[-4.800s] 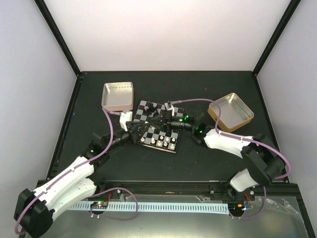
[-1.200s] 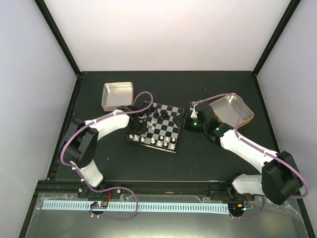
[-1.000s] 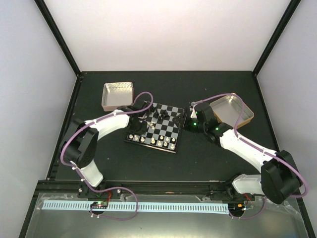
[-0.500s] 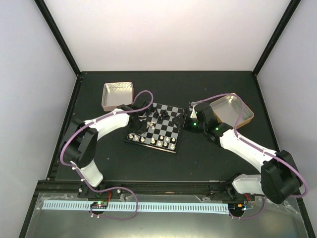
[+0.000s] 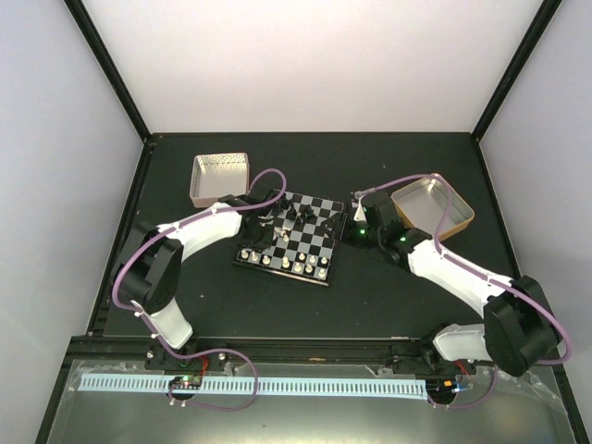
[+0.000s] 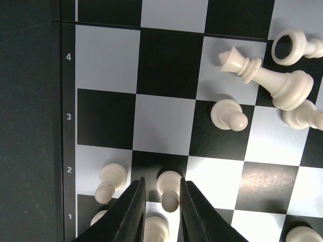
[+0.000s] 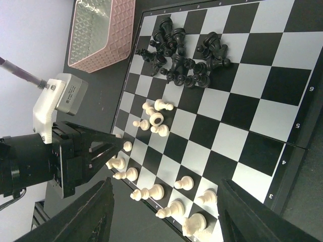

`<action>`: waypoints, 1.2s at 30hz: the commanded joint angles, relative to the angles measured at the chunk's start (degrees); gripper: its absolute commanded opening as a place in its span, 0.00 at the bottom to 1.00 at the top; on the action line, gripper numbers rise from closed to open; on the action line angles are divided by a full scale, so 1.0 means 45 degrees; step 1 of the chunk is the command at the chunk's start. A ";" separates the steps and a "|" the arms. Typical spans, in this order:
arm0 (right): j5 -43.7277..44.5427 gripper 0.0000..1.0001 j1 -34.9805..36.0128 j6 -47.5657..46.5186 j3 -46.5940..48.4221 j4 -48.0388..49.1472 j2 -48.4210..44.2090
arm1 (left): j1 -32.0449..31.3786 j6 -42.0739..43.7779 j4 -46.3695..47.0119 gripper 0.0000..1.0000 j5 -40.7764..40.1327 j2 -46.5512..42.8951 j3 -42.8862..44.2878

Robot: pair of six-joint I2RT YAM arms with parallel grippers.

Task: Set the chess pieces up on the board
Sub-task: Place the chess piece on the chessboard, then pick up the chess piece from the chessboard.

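Note:
The board (image 5: 319, 242) lies mid-table. My left gripper (image 6: 160, 182) hangs over its left near corner, seen also in the overhead view (image 5: 268, 222). Its jaws stand slightly open around an upright white pawn (image 6: 169, 190) on the second row, with a gap showing at the left finger (image 6: 132, 212). Another pawn (image 6: 110, 179) stands beside it. Fallen white pieces (image 6: 267, 78) lie further in. A heap of black pieces (image 7: 184, 55) lies at the far side. My right gripper (image 7: 165, 184) is wide open and empty, off the board's right edge (image 5: 356, 227).
A pink tin (image 5: 220, 178) sits beyond the board's left corner, close behind the left arm. A gold tin (image 5: 433, 208) sits to the right, behind the right wrist. White pieces (image 5: 282, 263) stand along the board's near edge. Black frame rails border the table.
The left jaws have parted a little around the white pawn, which stays standing on its square. The right wrist has shifted slightly; otherwise both arms hold their places.

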 commanded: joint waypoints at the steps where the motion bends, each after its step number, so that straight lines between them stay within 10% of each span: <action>1: -0.0127 0.56 -0.0051 -0.0279 0.0452 -0.0100 0.0149 | 0.0099 0.0190 -0.0103 0.21 -0.0191 -0.0468 0.0233; 11: -0.0008 0.55 0.0478 -0.2186 0.2111 -0.1293 0.1808 | 0.0089 -0.0095 0.0567 0.35 -0.0051 -0.2065 -0.0305; 36: 0.4430 0.36 0.3370 -0.6231 0.9355 -0.6221 0.8860 | 0.0128 -0.0412 0.1129 0.78 -0.1599 -1.6341 -0.5010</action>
